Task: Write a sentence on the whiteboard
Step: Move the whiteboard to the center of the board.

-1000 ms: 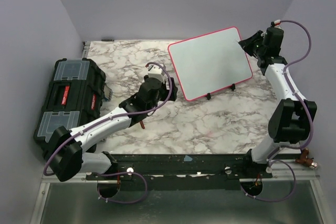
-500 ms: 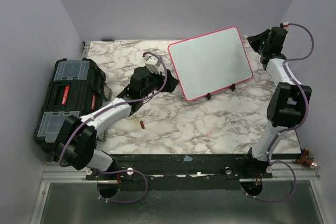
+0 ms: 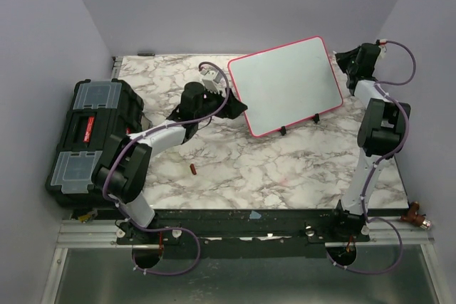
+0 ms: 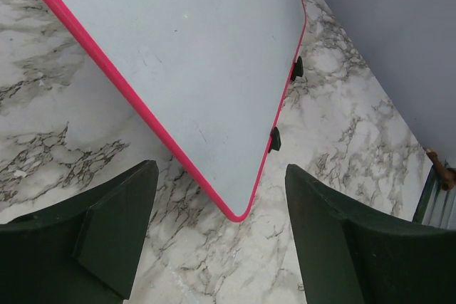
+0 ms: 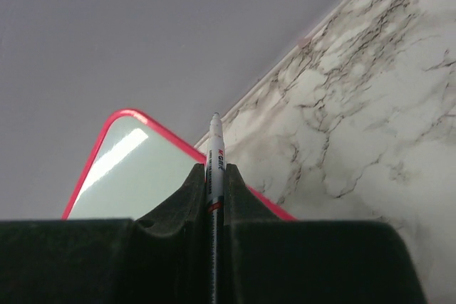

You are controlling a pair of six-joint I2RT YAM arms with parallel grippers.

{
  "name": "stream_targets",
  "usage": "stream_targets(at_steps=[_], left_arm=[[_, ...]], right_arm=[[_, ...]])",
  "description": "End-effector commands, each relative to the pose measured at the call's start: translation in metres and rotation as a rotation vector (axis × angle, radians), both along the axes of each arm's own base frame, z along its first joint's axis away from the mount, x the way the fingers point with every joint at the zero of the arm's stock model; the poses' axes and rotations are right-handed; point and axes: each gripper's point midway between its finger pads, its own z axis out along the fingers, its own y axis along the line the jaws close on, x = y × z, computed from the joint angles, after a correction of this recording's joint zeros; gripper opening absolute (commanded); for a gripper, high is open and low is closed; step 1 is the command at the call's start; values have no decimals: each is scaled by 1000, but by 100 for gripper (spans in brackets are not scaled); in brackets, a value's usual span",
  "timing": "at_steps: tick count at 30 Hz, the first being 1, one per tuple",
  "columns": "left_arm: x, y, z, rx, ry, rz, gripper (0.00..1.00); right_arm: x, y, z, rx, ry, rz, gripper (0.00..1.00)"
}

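Two end effectors work at opposite sides of the whiteboard (image 3: 285, 83), which stands tilted on two small black feet (image 4: 275, 139) at the far right part of the marbled desk (image 3: 285, 169).

Left end effector (image 4: 221, 176): fingers (image 4: 117, 226) spread wide, holding nothing. In the left wrist view the board's rounded, pink-red-rimmed lower corner lies in the gap between the two fingers, with bare desk around it. Whether either finger touches the rim cannot be told. From above, this end effector (image 3: 231, 108) sits just beside the board's left lower edge.

Right end effector (image 5: 215, 169): fingers pressed together on a marker (image 5: 216, 140), pinching its barrel so that the tip juts out beyond the fingertips. The barrel is white with a red band and small lettering. The tip points toward the back wall, with the board's upper corner just to its left in the right wrist view. From above, this end effector (image 3: 345, 58) hangs near the board's far right corner, apart from its face.

Board face: glossy white in all three views.

Elsewhere, a black toolbox (image 3: 92, 133) rests at the desk's left edge, and a small red-brown piece (image 3: 193, 169) lies on the marble near the left arm.
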Motion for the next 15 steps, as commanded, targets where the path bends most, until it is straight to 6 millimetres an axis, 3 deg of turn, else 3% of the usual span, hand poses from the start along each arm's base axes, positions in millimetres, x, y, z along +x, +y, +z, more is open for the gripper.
stream_targets(at_steps=[1,8,15], left_arm=[[9,-12,14,-56,-24,-66,73],[21,-15,4,-56,8,-73,70],[25,-19,-10,-56,37,-90,67]], right_arm=[[20,-26,1,1,-62,-22,1],[37,-27,-34,7,-10,92,1],[41,-13,-70,74,22,226,1]])
